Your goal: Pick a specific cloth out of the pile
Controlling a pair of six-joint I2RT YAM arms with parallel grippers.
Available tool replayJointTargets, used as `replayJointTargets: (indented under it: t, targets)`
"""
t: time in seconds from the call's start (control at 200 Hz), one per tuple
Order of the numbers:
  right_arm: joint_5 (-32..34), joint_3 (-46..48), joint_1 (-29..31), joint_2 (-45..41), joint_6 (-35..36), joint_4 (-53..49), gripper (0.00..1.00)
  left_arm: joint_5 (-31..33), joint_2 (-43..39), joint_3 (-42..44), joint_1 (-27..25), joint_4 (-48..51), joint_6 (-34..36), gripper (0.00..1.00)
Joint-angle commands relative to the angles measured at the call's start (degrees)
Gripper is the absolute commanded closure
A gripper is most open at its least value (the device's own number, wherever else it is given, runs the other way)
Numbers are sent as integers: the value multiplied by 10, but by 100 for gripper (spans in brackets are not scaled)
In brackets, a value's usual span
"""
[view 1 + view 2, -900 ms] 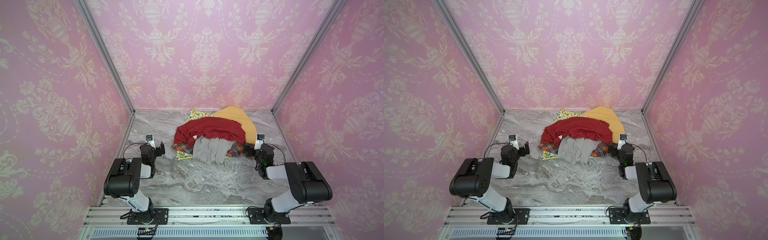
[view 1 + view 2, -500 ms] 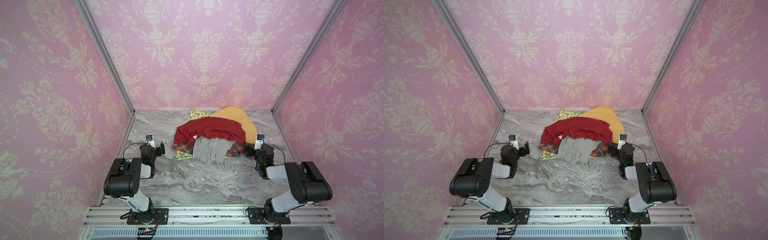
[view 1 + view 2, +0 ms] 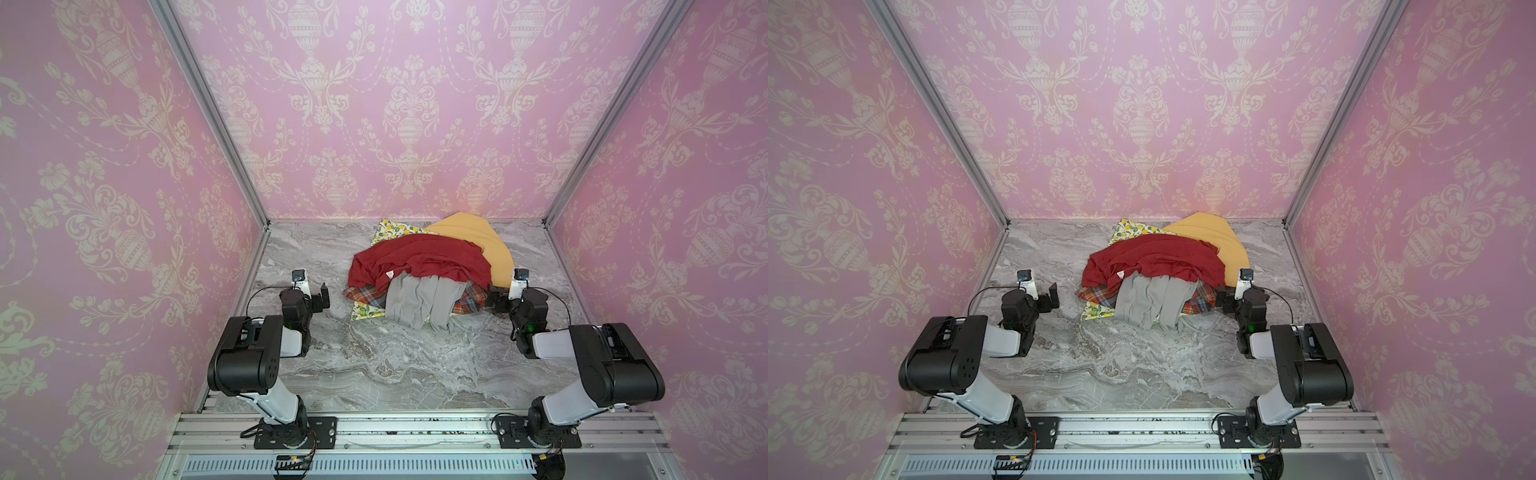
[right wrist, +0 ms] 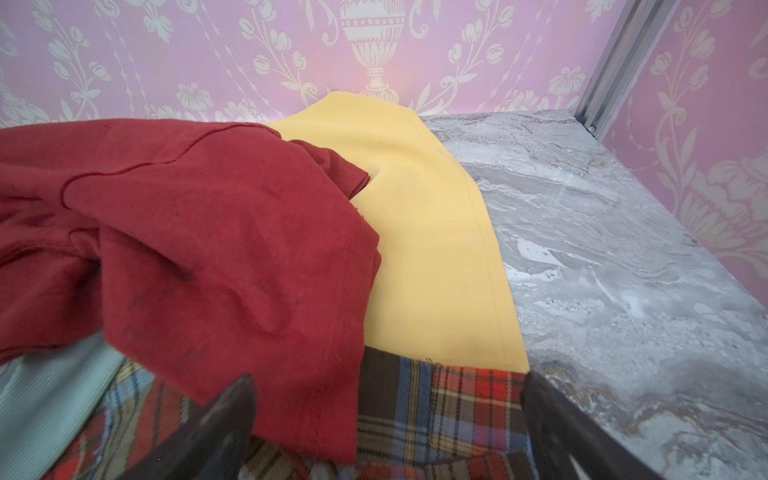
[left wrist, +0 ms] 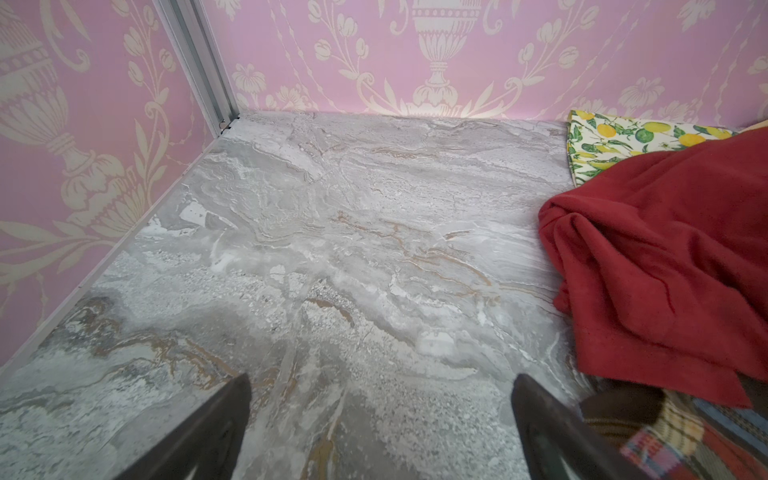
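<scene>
Both top views show pretty much nothing moving over the last second: same heap, same arm poses. The plain light-grey soft jersey cloth spills out of the front of the pile of mixed cloths. Its upper end is tucked under the dark red shirt, and its long folds drape over the orange-blue plaid shirt and the white lemon-print cloth onto the grey marble surface. A mustard-yellow cloth sits at the back.

The left gripper hangs low just beside the pile's left edge, jaws spread wide and empty. The left wrist view has only bare marble between them.

The right gripper is at the pile's right edge, jaws wide apart too, with nothing held. In its wrist view they frame plaid and red fabric, but I can't tell if they touch it.

So I'd say the pick hasn't started yet. The grey front looks easy to pinch, but the red shirt on top might drag along.
</scene>
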State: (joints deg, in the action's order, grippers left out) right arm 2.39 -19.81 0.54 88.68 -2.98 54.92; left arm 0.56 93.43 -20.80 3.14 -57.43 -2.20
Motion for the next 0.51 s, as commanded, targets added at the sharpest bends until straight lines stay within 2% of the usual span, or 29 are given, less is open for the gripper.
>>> replayJointTargets:
  t: [0.0, 0.285, 0.37, 0.5]
  targets:
    - [4, -6, 4, 0, 1, 2, 0, 15, 1, 2, -3, 2, 1, 1]
    - [3, -6, 4, -1, 1, 2, 0, 24, 1, 1, -7, 5, 5, 1]
    - [4, -5, 4, -1, 0, 7, 0, 55, 0, 4, -13, -1, 3, 0]
    - [-2, -3, 3, -2, 0, 9, 0, 57, 0, 6, -13, -4, 2, 1]
